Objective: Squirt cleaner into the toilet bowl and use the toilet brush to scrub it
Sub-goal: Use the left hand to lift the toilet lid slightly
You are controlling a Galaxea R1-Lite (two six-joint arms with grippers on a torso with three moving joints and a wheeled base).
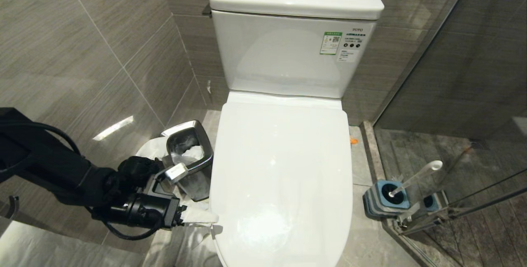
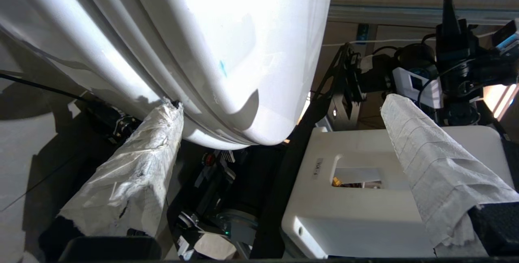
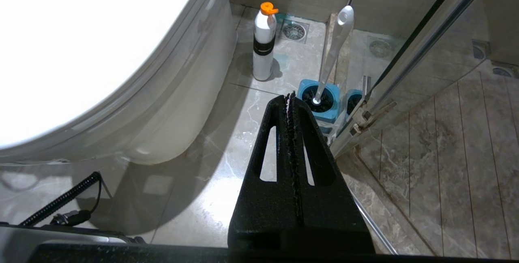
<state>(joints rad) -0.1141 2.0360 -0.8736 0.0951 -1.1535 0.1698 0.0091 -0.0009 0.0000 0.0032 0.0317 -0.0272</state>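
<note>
Grey-tiled bathroom with a glass shower screen on the robot's right, seen at an early stage of the cleaning task. Toilet [image 1: 288, 135]: white, lid [image 1: 284, 176] lowered flat, so the toilet bowl itself is covered and cannot be inspected. A small turquoise fleck on the lid's underside edge [image 2: 222, 67] may be cleaner, though this cannot be confirmed. Toilet brush [image 1: 416, 178]: standing in its square grey-and-blue holder [image 1: 385, 199] on the floor to the right of the toilet, beside the glass screen, white handle leaning toward the glass. Nothing touches it. White bottle with orange cap [image 3: 263, 44]: upright on the floor tiles next to the toilet base, near the brush holder; its contents cannot be told.

Left gripper [image 1: 206, 219]: low at the front left edge of the lid, fingers [image 2: 134, 178] wrapped in white paper and spread wide, one of them touching the rim where lid meets seat. Judged step: getting under the lid edge to raise it. Right gripper [image 3: 292, 105]: fingers pressed together, empty, hanging above the floor on the brush side.

Steel waste bin [image 1: 191, 156]: just left of the toilet, paper inside.

Judged progress: lid not yet lifted; squirting and scrubbing both appear to lie ahead.
</note>
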